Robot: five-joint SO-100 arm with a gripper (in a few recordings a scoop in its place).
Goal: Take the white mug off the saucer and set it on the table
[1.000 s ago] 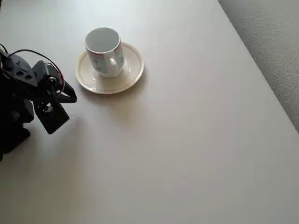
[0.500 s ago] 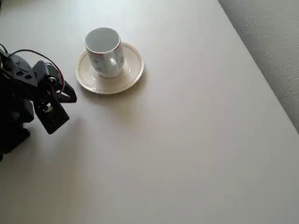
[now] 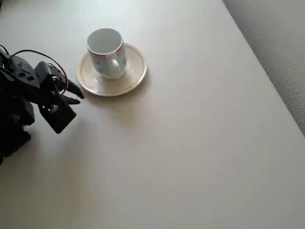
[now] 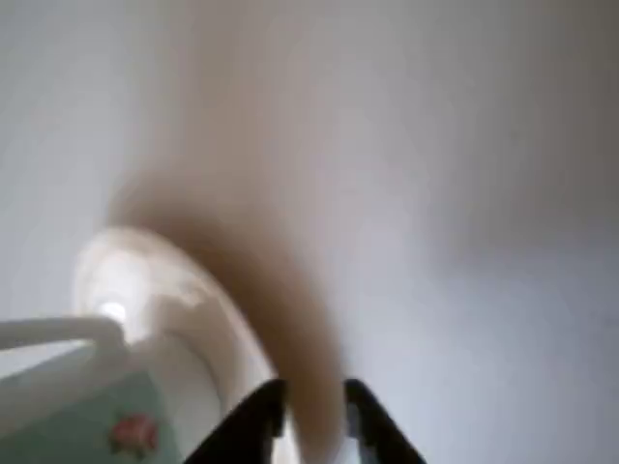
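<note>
The white mug (image 3: 106, 51) is seen upright on the saucer (image 3: 134, 71), up and right of the end effector (image 3: 71, 98), whose fingertips are parted only narrowly, gripping nothing, above the table (image 3: 190, 143).

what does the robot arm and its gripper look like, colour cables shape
In the overhead view the arm is matte black, built of blocky, angular segments. Thin red and black cables loop over its upper part. The gripper is black too, with two pointed fingers and a broader squarish block beside them. In the wrist view the gripper shows as two dark tapering fingertips. No markings can be made out.
</note>
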